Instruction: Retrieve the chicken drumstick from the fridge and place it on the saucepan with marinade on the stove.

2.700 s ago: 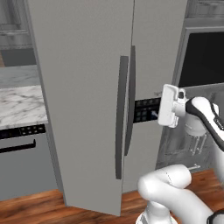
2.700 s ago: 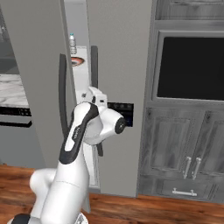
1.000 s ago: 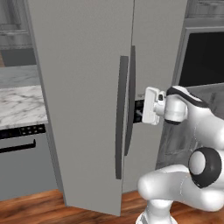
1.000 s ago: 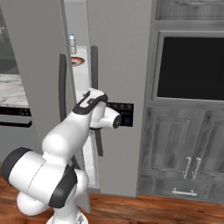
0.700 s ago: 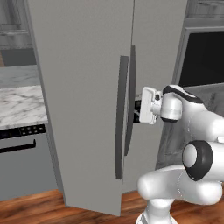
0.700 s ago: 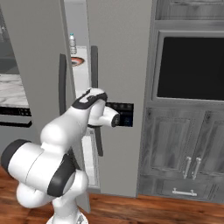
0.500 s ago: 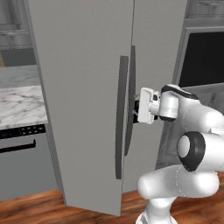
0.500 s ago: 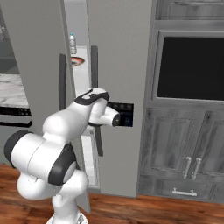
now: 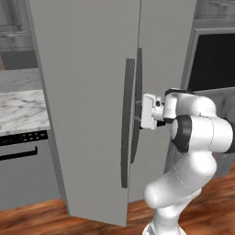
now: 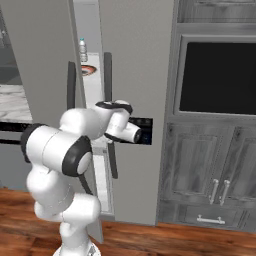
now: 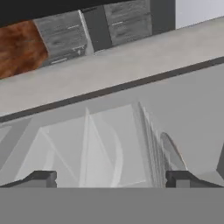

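My arm [image 9: 193, 137] reads glossy white, rounded links, dark grey joint bands, boxy white hand [image 9: 149, 111], small dark fingertips [image 11: 43, 178].

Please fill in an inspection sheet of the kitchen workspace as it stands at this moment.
Surface: white-veined marble counter left of the fridge, above a grey appliance front with a dark handle.
Job's things: tall grey two-door fridge; its left door stands ajar, with a lit gap between the doors in the right base view. Long dark vertical handles flank the seam.
Clutter: a small bottle and a round reddish dish on shelves inside the gap.
Grippers: two-finger gripper open, at the door seam, holding nothing.
Cables: nothing seen.
Surroundings: dark wall oven, grey wood cabinets below it, wood floor.
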